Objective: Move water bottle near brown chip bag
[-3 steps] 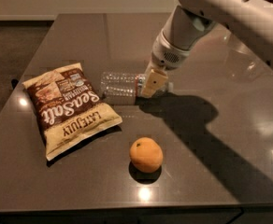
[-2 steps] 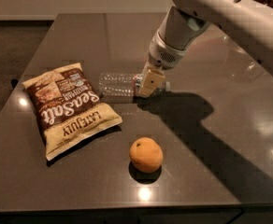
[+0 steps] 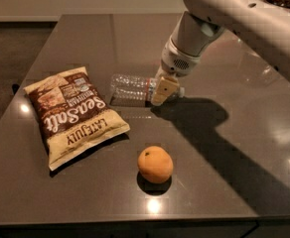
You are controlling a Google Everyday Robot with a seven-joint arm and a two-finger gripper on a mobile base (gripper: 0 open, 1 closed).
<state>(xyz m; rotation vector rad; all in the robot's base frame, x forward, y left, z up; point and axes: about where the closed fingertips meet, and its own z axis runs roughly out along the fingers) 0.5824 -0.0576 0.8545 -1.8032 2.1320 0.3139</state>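
Water bottle lay on its side on the dark counter, just right of the brown chip bag with a narrow strip of counter between them, cap end pointing right. The claw was open across the bottle near its label band, one cream finger in front and the other hidden behind, under the white arm reaching down from the upper right. A round orange fruit sat apart, nearer the front edge.
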